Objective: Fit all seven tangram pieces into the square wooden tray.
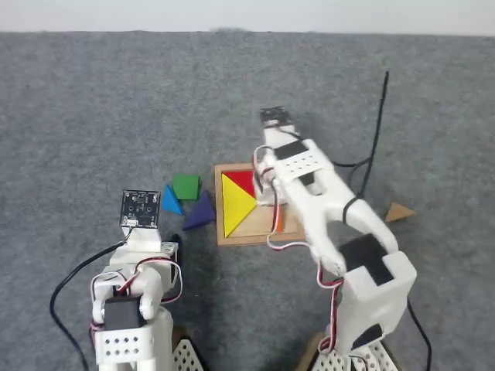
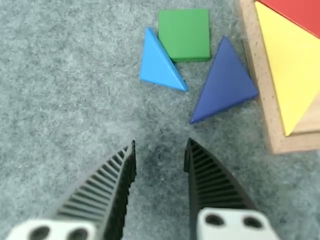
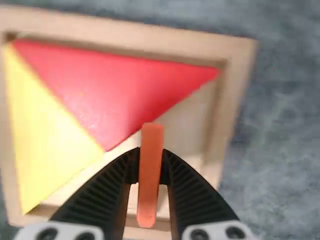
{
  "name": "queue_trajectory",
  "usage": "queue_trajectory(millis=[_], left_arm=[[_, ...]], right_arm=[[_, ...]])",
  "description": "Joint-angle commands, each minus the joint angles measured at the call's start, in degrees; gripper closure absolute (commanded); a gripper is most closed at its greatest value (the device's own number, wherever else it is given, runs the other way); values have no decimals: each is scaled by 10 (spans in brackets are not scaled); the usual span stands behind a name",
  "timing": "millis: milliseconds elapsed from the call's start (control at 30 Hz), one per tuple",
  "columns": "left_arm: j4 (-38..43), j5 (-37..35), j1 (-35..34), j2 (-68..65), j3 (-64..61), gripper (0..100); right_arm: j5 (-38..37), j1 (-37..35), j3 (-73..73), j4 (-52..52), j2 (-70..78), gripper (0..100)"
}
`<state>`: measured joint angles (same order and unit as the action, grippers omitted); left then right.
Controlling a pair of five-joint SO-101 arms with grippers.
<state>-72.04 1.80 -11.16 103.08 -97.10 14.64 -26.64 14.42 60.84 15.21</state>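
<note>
The square wooden tray (image 1: 246,238) lies mid-table with a red triangle (image 1: 241,181) and a yellow triangle (image 1: 235,205) seated in it. My right gripper (image 3: 150,156) hangs over the tray's (image 3: 235,95) bare corner, shut on a thin orange piece (image 3: 150,172) held on edge, beside the red triangle (image 3: 115,90) and yellow triangle (image 3: 45,135). My left gripper (image 2: 160,149) is open over bare carpet, nothing between its fingers. Just beyond it lie a light blue triangle (image 2: 159,65), a green square (image 2: 184,34) and a dark blue triangle (image 2: 224,82) that touches the tray's edge (image 2: 265,107).
A tan triangle (image 1: 399,211) lies on the carpet to the right of the right arm. A black cable (image 1: 377,124) runs behind that arm. Grey carpet covers the table, with open room at the back and on the far left.
</note>
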Motion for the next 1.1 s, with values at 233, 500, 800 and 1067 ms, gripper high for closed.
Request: queue_trajectory(millis=[233,500,800,1067], left_arm=[[0,6,0,6,7,849],[0,6,0,6,7,849],[0,6,0,6,7,849],[0,6,0,6,7,849]], right_arm=[[-27,-1,-47,-11,-9,870],[-76,39,-92,-9,-10,845],[-108,80,-91,5,-4,868],[-108,65,-85,11,-76,864]])
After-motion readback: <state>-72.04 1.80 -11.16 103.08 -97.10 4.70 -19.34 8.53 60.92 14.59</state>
